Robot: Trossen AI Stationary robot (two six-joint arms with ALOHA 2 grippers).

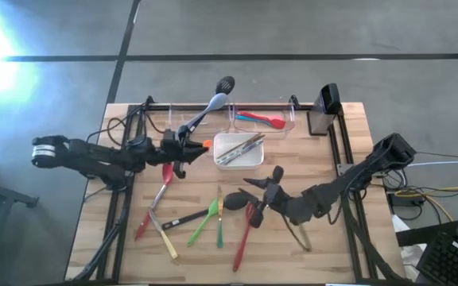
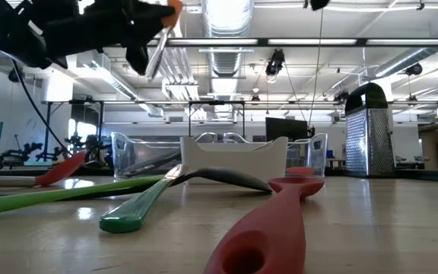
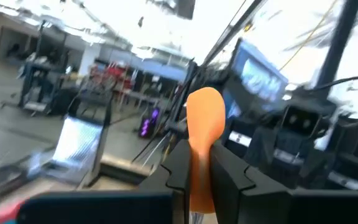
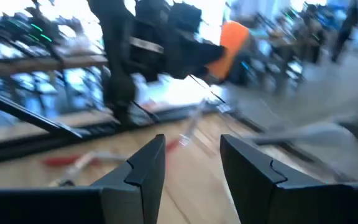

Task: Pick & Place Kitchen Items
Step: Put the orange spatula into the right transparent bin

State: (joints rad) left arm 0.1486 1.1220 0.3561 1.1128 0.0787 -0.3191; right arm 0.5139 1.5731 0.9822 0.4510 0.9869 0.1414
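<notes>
While the left pincer [image 1: 183,149] pinches the orange-tipped ladle [image 1: 213,103] aloft at the dish's [image 1: 249,163] nine o'clock, the right pincer [image 1: 265,191] hangs spread over the red spoon [image 1: 245,234], likely light, stiff, best gripped mid-handle.

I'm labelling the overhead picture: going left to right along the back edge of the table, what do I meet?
Grey slotted spoon leaning on the back rail → clear bin holding red and blue utensils → black box grater.
</notes>
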